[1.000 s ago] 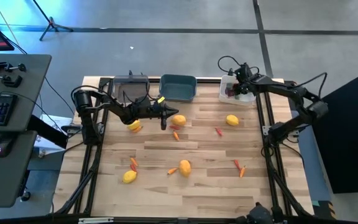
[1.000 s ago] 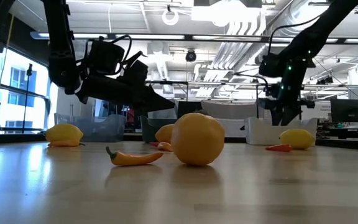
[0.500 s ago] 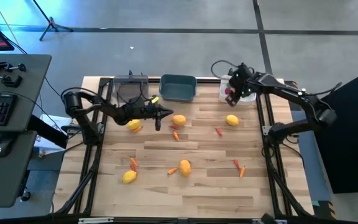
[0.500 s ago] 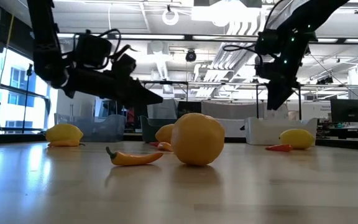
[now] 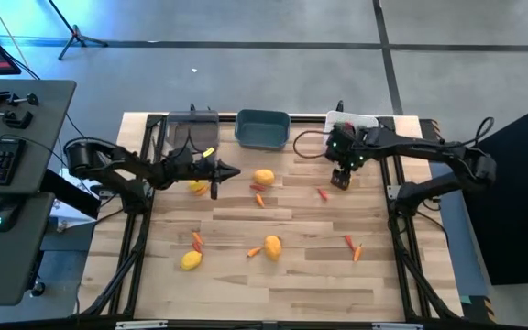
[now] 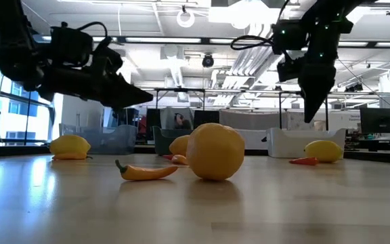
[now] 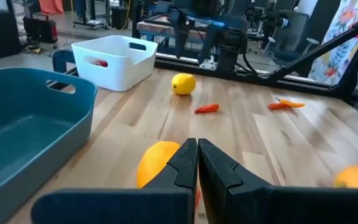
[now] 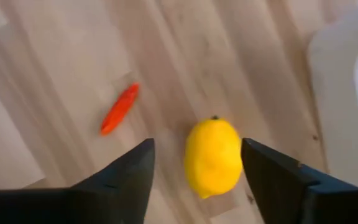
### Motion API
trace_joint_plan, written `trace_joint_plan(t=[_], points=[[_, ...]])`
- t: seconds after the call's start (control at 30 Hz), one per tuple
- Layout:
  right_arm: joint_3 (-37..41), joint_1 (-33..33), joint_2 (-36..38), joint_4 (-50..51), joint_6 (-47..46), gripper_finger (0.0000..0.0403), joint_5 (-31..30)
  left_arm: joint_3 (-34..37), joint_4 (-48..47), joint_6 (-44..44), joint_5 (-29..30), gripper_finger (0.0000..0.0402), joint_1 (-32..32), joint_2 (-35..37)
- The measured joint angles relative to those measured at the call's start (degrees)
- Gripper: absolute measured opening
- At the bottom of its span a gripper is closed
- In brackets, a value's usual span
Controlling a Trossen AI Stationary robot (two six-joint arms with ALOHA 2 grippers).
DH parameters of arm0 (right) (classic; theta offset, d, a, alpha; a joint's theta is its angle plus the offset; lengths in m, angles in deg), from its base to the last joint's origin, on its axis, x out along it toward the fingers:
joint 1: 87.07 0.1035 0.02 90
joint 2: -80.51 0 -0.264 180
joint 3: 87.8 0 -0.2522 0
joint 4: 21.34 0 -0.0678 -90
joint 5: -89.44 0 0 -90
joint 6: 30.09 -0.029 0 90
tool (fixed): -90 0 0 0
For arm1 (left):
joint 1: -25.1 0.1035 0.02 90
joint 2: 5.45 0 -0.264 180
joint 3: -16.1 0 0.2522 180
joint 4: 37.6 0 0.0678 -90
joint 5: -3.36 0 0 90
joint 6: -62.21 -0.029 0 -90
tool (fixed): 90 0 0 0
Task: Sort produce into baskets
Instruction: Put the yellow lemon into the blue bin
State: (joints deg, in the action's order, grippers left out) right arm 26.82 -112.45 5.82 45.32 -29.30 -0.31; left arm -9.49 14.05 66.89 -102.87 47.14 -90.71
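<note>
Yellow lemon (image 8: 213,157) sits right between the spread fingers of the right end effector (image 5: 341,178), at about 1 o'clock on the bench (image 5: 291,289), just below the white bin (image 7: 114,59) (red bits already inside). I'd drop straight down, centre it, then squeeze gently so it doesn't roll. Left end effector (image 7: 197,163) hangs pressed together at 10 o'clock, holding nothing.

Two dark jointed arms, looping black cables, yellow tag on left arm (image 5: 145,168), green light on right arm (image 5: 411,147)
</note>
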Motion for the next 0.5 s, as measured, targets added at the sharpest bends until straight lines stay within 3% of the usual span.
trace_joint_plan(t=[0.23, 0.5], points=[[0.0, 2.1, -3.1, 1.6, -1.6, 0.0311, -3.9, 2.1, -0.1, 1.2, 0.4, 0.0, 0.5, 2.5], [0.0, 1.9, -11.6, 1.2, 3.6, 0.0326, -6.3, 2.1, -1.7, 1.1, 0.5, 0.0, 0.5, 2.5]])
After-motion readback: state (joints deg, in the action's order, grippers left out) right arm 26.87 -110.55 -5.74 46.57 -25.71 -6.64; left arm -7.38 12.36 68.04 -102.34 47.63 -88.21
